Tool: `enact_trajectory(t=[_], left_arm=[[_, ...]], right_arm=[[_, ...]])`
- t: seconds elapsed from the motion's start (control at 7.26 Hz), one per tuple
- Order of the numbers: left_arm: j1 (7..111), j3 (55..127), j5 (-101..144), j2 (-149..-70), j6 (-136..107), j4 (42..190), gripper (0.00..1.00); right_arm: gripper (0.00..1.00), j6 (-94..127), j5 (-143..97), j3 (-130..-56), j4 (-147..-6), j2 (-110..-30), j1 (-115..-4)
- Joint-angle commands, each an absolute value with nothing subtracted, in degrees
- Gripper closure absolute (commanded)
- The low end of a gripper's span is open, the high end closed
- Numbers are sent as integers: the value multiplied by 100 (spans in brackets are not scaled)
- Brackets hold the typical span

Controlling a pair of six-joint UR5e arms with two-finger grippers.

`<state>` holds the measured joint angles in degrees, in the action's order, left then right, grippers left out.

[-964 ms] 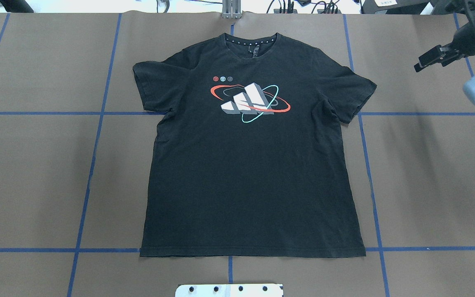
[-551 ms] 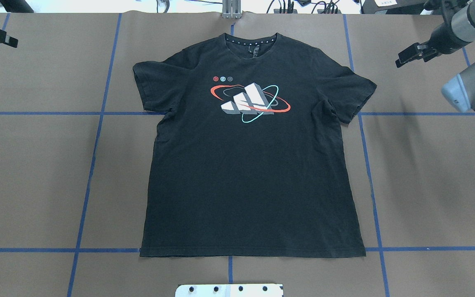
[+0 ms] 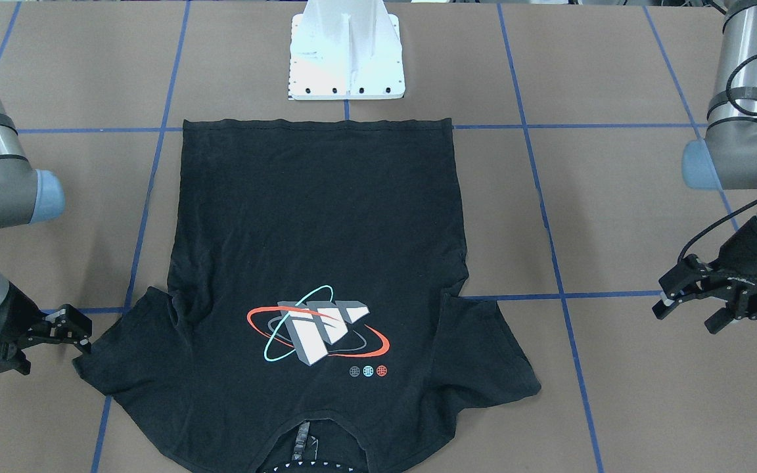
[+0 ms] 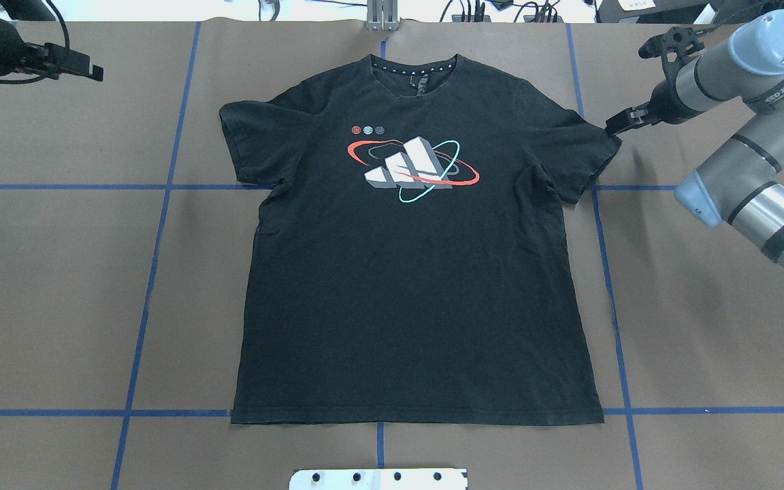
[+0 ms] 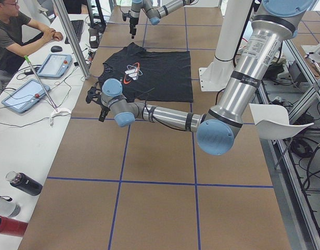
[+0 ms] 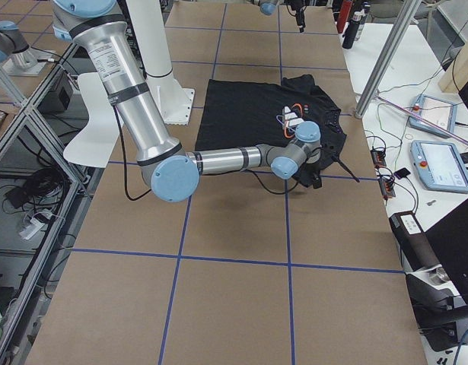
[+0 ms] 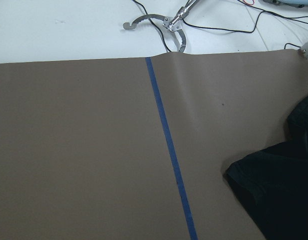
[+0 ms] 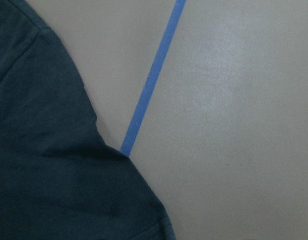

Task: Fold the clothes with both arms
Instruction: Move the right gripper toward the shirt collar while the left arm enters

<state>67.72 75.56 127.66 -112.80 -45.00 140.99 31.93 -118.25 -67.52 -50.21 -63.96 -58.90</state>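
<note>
The black T-shirt lies flat on the brown table, logo up and collar at the far edge. It also shows in the front view. My right gripper hovers at the tip of the shirt's right sleeve, open and holding nothing. In the front view the right gripper sits just beside that sleeve's edge. The right wrist view looks down on the right sleeve's edge. My left gripper is open, well off to the left of the left sleeve. The front view shows the left gripper with its fingers spread.
The white pedestal base stands at the robot's side of the shirt. Blue tape lines grid the brown table. A person sits at a side desk with tablets and bottles.
Both arms have swung inward. The right gripper dropped left and down onto the right sleeve's tip. The left gripper came in from the left edge toward the shirt.
</note>
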Motion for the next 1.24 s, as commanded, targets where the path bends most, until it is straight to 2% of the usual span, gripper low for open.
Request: enact_trajectory(t=[0.0, 0.28, 0.41, 0.55, 0.69, 0.96, 1.1], left_arm=[[6759, 7567, 12753, -11285, -4518, 14106, 0], [6759, 7559, 12753, -11276, -4509, 14106, 0], [6759, 7559, 12753, -11276, -4517, 14098, 0], [6759, 7567, 12753, -11268, -4518, 14098, 0], [6759, 7567, 12753, -11276, -4518, 14106, 0], [6767, 7594, 12753, -11268, -4526, 14098, 0], [6759, 7594, 12753, -11276, -4526, 14098, 0]], right_arm=[[18, 3199, -11751, -6426, -5010, -6284, -5749], [29, 3199, -11751, -6373, -5036, -6232, -5731], [40, 3199, -11751, -6346, -5036, -6197, -5722], [55, 3199, -11760, -6337, -5045, -6196, -5722], [66, 3199, -11760, -6337, -5045, -6196, -5722], [100, 3199, -11760, -6346, -5036, -6196, -5704], [100, 3199, -11786, -6372, -5027, -6196, -5704]])
